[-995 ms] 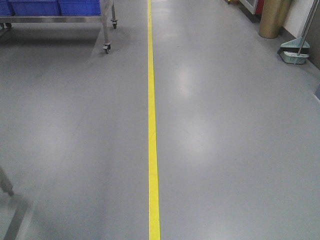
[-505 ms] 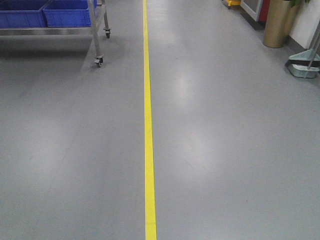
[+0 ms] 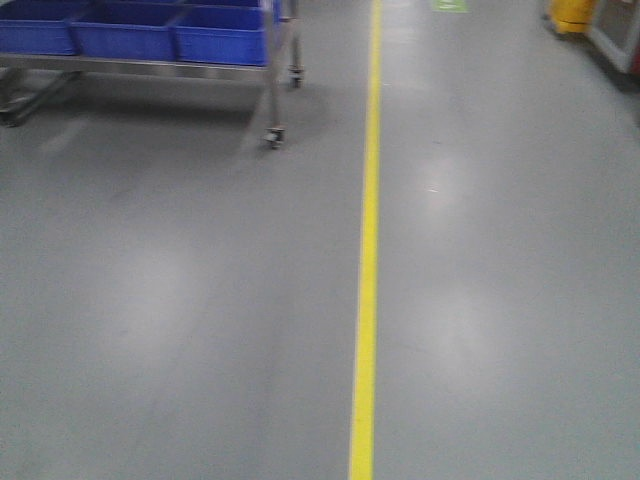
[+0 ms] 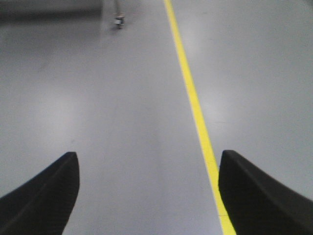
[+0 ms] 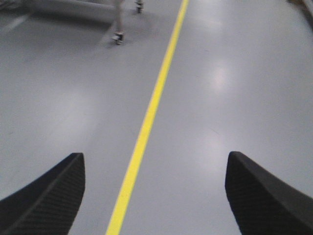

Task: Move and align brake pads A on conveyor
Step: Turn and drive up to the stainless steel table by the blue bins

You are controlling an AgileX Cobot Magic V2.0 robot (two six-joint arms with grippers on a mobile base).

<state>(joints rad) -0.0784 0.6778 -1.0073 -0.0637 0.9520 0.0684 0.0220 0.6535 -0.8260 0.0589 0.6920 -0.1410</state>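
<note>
The brake pads A and the conveyor are out of view in every frame; only bare grey floor lies ahead. My left gripper (image 4: 146, 161) hangs open over the floor, its black fingers (image 4: 46, 196) wide apart with nothing between them. My right gripper (image 5: 154, 164) is open too, its textured fingers (image 5: 49, 196) spread wide and empty, with the floor line running up between them.
A yellow floor line (image 3: 367, 250) runs away from me down the grey floor. At the far left stands a steel wheeled rack (image 3: 273, 95) carrying blue bins (image 3: 130, 35). A yellow object (image 3: 573, 15) sits at the far right edge.
The view has swung left: the yellow line shifted rightward, more of the rack with blue bins came into view, and the gold bin and dustpan at the right left the frame. The image is blurred.
</note>
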